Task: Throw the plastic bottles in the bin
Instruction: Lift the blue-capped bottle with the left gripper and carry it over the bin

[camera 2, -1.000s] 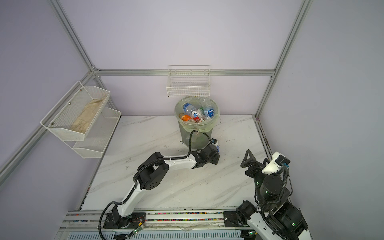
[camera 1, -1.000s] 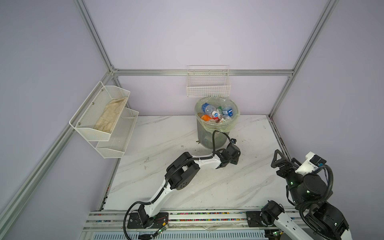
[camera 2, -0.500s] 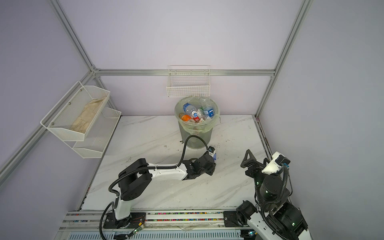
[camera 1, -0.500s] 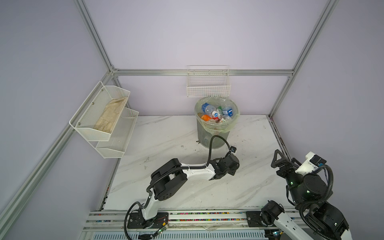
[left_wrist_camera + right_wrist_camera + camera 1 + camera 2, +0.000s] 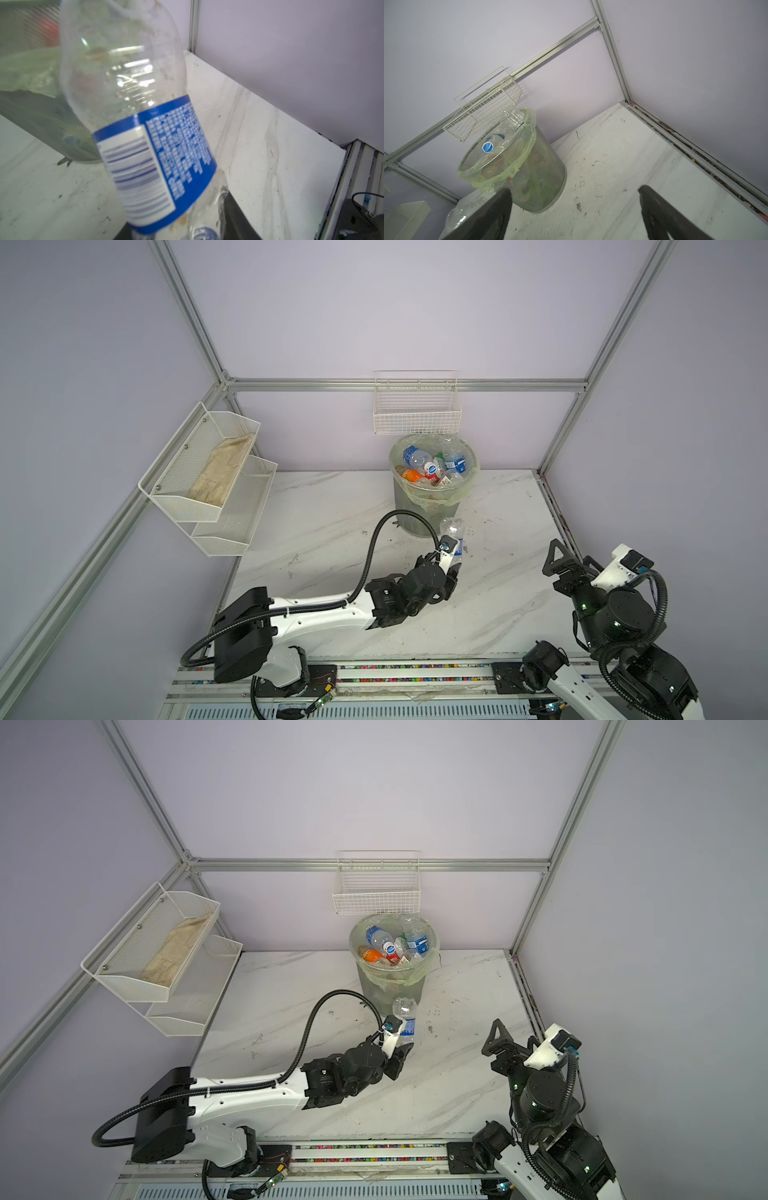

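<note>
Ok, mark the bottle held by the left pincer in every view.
Top view: bottle just before the bin.
Top view: same spot.
Left wrist: fills the middle.
Right wrist: probably the clear sliver behind a finger of the right pincer.
Shared landmark: the green-lined bin.

- At the back edge of the table (image 5: 332,531), right of the middle: bin (image 5: 405,510), filled with plastic bottles (image 5: 432,466).
- On the back wall, directly above the bin: wire basket (image 5: 417,414).
- On the left wall, by the table's left edge: two-tier shelf (image 5: 183,506), cloth (image 5: 220,472) in the upper tier.
- Just before the bin: held bottle (image 5: 452,529), clamped in the left gripper (image 5: 452,568).
- Near the right edge, well apart from the bin: right gripper (image 5: 567,566).
- Along the front edge: rail (image 5: 415,668).
</note>
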Controlling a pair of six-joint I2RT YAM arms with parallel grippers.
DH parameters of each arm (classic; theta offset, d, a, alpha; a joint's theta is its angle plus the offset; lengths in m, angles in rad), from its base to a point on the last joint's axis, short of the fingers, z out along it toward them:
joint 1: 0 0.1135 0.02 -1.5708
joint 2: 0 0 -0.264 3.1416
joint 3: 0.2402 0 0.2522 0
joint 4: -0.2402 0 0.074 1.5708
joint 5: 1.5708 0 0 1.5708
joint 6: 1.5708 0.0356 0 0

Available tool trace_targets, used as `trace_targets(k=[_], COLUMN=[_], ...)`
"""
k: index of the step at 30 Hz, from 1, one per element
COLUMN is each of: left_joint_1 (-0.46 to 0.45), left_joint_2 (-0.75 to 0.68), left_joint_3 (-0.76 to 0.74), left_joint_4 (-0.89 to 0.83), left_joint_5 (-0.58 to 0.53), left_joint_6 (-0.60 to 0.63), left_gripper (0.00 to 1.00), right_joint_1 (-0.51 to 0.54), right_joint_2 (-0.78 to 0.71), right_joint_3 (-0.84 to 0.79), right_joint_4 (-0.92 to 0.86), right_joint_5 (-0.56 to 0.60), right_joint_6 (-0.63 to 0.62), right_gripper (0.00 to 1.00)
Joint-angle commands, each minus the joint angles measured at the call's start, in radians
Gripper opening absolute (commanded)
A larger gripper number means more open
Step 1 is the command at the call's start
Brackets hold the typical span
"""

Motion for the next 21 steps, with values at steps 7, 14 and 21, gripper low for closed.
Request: trace_targets(k=[7,14,21], left_joint_1=[0.001,0.001,0.001], left_joint_2=[-0.267,-0.400,-0.525], left_joint_3=[-0.094,-0.115,-0.139], left_joint_4=[0.132,0.131,0.164], left_joint_5=[-0.139,-0.184,-0.217], left_joint_6=[0.214,0.295,0.359], left_gripper=[0.26,0.26,0.26], right_joint_1=[-0.002,-0.003,-0.002], right_joint_2=[-0.016,-0.017,-0.020], right_joint_3=[-0.007,-0.003,0.000], right_joint_4=[-0.011,-0.020,-0.027], right_joint_5=[0.017,0.012,0.012], right_joint_6=[0.019,0.030,0.038], right_gripper=[0.98,0.97,0.98])
